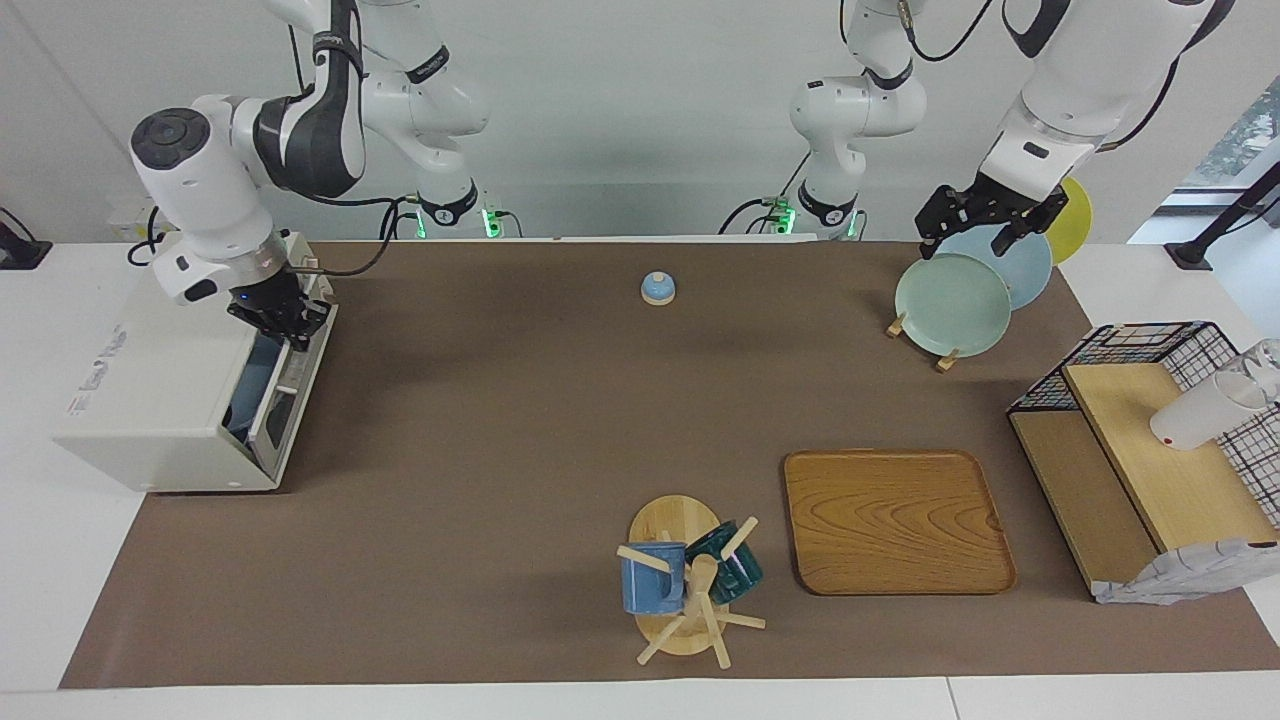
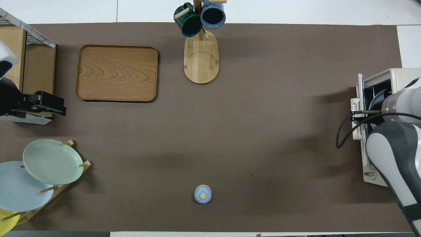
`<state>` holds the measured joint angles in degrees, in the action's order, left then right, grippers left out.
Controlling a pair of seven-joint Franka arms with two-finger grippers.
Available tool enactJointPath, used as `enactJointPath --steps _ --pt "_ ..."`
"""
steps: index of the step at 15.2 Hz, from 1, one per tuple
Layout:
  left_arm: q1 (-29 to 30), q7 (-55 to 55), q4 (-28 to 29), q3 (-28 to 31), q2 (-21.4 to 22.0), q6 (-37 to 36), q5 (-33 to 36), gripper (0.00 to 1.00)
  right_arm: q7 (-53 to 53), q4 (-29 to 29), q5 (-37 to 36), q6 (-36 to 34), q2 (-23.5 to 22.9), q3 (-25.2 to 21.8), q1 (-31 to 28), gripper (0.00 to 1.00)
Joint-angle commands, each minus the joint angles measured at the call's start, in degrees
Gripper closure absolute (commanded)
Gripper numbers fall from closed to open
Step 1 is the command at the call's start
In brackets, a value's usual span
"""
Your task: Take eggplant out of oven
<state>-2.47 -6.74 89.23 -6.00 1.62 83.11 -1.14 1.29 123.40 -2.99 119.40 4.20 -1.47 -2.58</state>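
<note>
The table (image 1: 500,420) is covered by a brown mat, and the oven (image 1: 170,400) stands at the right arm's end of it, its door (image 1: 285,400) seen only a little way open at the top. The right gripper (image 1: 278,312) is placed at the door's upper edge, where the handle would be; whether its fingers are closed on anything cannot be told. The left gripper (image 1: 985,222) is held in the air near the plate rack (image 1: 955,300) at the left arm's end, its fingers spread and holding nothing, and that arm is judged to be waiting. The eggplant is not seen in either view; it is taken to be inside the oven, where only a dark rounded shape shows through the gap. The task is judged to be at its start: the door is not yet lowered, and the reaching in, the grasp and the lifting out are all left.
</note>
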Motion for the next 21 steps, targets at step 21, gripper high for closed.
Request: enactJointPath --steps 21 --pt "1.0 -0.2 0.2 -0.4 0.5 2.0 -0.1 0.0 15.9 4.8 5.7 20.8 -14.6 -0.4 9.7 1.0"
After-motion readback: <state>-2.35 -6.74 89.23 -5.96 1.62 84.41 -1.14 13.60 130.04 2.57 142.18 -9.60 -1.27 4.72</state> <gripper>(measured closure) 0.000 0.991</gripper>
